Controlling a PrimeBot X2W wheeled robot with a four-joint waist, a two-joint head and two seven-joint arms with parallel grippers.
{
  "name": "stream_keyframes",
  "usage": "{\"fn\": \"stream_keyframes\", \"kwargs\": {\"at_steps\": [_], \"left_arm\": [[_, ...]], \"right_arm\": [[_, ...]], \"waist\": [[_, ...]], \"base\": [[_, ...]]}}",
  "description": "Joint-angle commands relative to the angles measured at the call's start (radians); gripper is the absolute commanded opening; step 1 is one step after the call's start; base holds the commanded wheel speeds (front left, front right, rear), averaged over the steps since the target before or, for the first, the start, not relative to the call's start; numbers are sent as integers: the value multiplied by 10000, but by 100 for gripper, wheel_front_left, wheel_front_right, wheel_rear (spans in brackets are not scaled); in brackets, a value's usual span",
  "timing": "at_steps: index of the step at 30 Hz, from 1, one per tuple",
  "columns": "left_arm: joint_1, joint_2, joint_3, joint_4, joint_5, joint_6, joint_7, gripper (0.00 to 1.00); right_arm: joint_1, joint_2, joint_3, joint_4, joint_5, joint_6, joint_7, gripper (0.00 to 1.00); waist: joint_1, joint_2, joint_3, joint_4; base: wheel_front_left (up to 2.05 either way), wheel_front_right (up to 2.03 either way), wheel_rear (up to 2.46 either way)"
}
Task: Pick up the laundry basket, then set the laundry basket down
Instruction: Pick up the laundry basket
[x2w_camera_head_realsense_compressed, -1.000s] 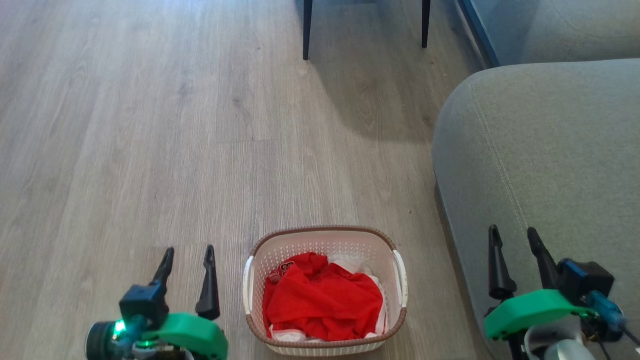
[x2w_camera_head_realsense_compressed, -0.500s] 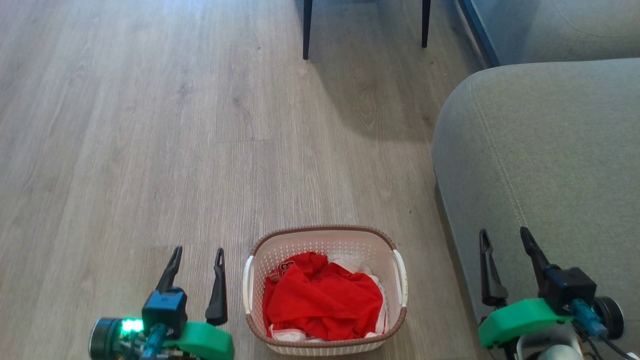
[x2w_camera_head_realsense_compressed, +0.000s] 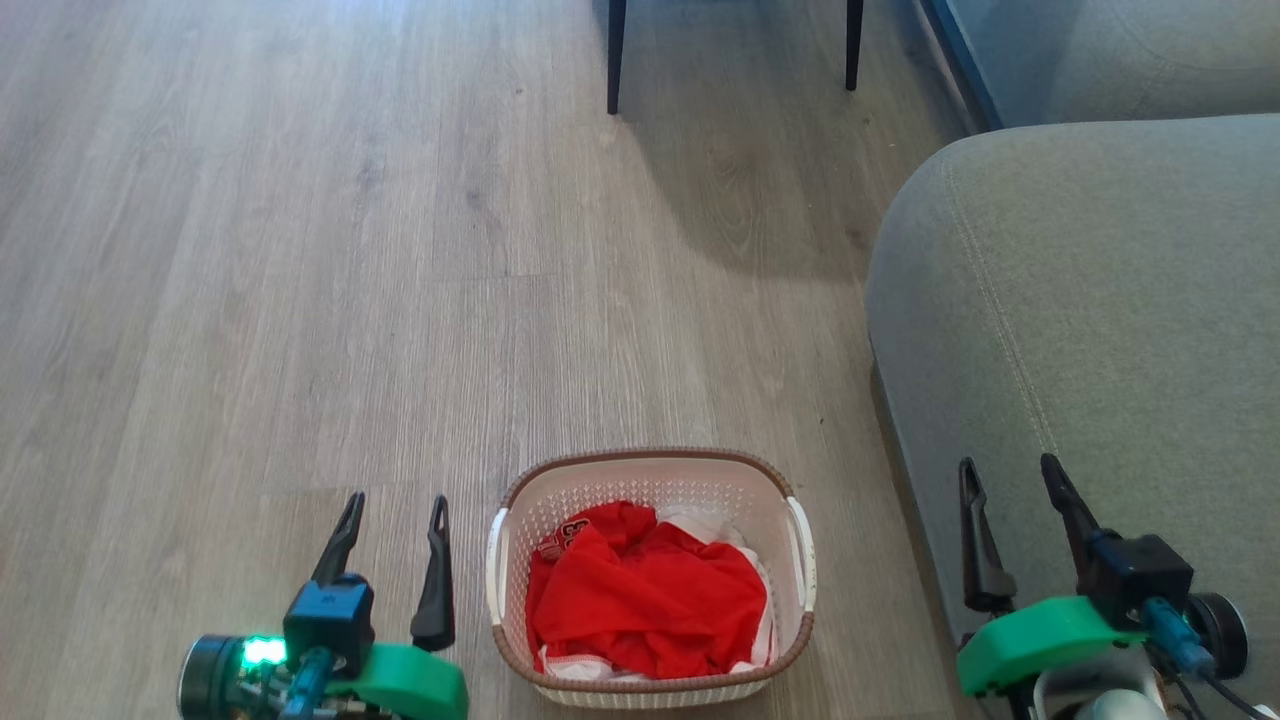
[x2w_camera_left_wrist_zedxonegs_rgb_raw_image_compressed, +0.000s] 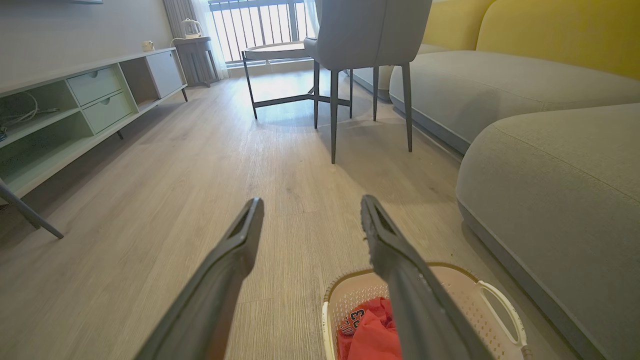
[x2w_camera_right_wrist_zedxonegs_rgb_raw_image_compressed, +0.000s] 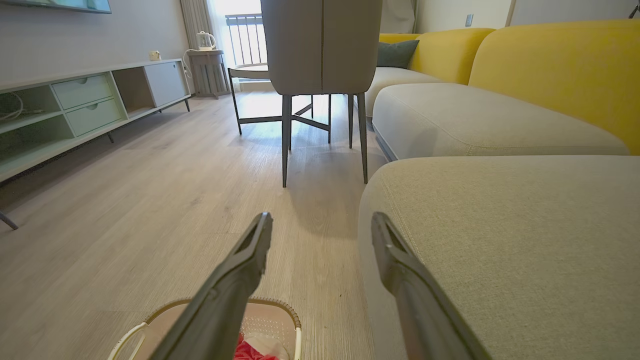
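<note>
**Now poised on both flanks, nothing in grip**

Holds the left end effector (x2w_camera_head_realsense_compressed: 397, 500) released, its two dark fingers spread with only wooden floor (x2w_camera_head_realsense_compressed: 300, 250) between them. Hangs it just beside the left handle (x2w_camera_head_realsense_compressed: 492, 560) of the laundry basket (x2w_camera_head_realsense_compressed: 645, 456), without touching. Holds the right end effector (x2w_camera_head_realsense_compressed: 1007, 462) released too, fingers apart, to the right of the basket and farther from it than the left one. Grips nothing with either.

Finds the basket upright on the floor between the two end effectors. Carries crumpled red clothing (x2w_camera_head_realsense_compressed: 640, 600) inside, with a little white cloth showing behind and under it. Runs a grey sofa (x2w_camera_head_realsense_compressed: 1090, 300) along the basket's right side, near but apart, with the right end effector at its edge. Places two dark chair legs (x2w_camera_head_realsense_compressed: 614, 60) well beyond the basket's far rim. Catches, from the left wrist, the basket's far rim and right handle low beside the right finger.
</note>
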Motion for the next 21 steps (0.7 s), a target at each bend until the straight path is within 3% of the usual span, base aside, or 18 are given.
{"fn": "stream_keyframes", "kwargs": {"at_steps": [1, 13, 21], "left_arm": [[-323, -17, 352, -344, 97, -5, -122, 100], [-444, -68, 358, -323, 111, -22, -122, 100], [-1345, -134, 452, 271, -213, -204, -122, 100]], "right_arm": [[-292, -139, 200, -305, -65, -15, -122, 100], [-451, -139, 195, -186, -138, -15, -122, 100], [-1504, -139, 216, 665, -120, -15, -122, 100]], "waist": [[0, -1, 7, 0], [0, -1, 405, 10], [0, -1, 1687, 7]], "base": [[0, 0, 0], [0, 0, 0], [0, 0, 0]]}}
